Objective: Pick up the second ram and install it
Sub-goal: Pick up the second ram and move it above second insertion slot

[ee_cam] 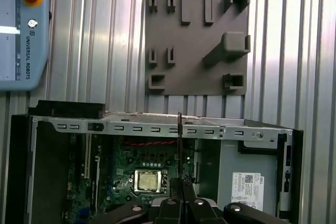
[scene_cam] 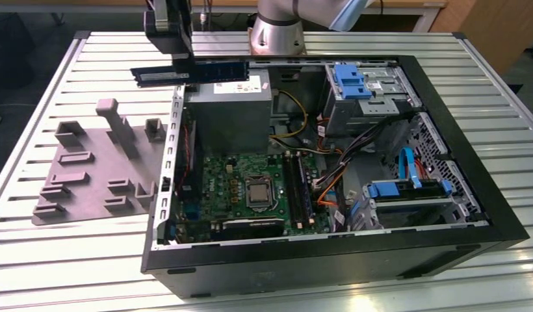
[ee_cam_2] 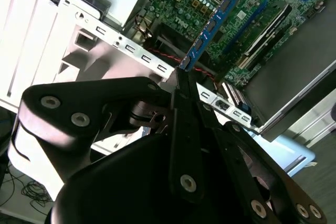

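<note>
The second ram (scene_cam: pixel 216 70) is a long dark stick with a pale label, held level and on edge in the air. My gripper (scene_cam: pixel 181 71) is shut on it near the middle. It hangs above the open computer case's wall, close to the grey power supply (scene_cam: pixel 227 107) at the exterior view's upper left. In the second wrist view the ram (ee_cam_2: pixel 212 27) sticks out past the gripper (ee_cam_2: pixel 181 76) towards the green motherboard (ee_cam_2: pixel 252 3). In the first wrist view the ram (ee_cam: pixel 179 140) appears edge-on as a thin line above the gripper (ee_cam: pixel 180 183). The motherboard's long black slots (scene_cam: pixel 296 188) lie well below.
The open case (scene_cam: pixel 474 195) holds blue drive bays (scene_cam: pixel 353 81), cables (scene_cam: pixel 331 172) and the processor socket (scene_cam: pixel 259 193). A grey fixture plate (scene_cam: pixel 93 175) with raised holders lies on the slatted table at the exterior view's left. A teach pendant (ee_cam: pixel 23 30) rests to the left of the plate in the first wrist view.
</note>
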`<state>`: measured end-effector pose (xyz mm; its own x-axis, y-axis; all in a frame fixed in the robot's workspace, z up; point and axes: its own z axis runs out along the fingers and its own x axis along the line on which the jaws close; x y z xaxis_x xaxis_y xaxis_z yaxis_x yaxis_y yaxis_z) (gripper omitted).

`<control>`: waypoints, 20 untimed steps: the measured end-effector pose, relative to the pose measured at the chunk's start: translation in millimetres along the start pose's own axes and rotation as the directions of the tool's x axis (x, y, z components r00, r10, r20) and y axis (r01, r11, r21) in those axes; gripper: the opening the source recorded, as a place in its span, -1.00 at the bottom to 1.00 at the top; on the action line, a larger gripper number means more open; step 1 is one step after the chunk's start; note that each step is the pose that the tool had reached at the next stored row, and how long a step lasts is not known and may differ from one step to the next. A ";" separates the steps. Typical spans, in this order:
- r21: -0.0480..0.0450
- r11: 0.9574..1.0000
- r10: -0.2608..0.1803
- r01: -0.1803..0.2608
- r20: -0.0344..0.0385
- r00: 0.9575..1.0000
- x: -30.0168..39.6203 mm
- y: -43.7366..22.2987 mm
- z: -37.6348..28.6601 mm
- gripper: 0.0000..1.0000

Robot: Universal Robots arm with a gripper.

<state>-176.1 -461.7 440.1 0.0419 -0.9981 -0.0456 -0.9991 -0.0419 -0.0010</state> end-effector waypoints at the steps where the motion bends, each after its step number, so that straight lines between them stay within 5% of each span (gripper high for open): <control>1: 0.000 1.000 0.000 0.000 0.000 1.000 0.1 -1.3 0.0 -0.76; 20: 0.000 1.000 0.000 0.000 0.000 1.000 1.1 -26.0 0.6 -0.76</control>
<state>-150.0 -461.7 439.5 0.0419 -0.9981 -0.0456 -0.9991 -0.0419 -0.0011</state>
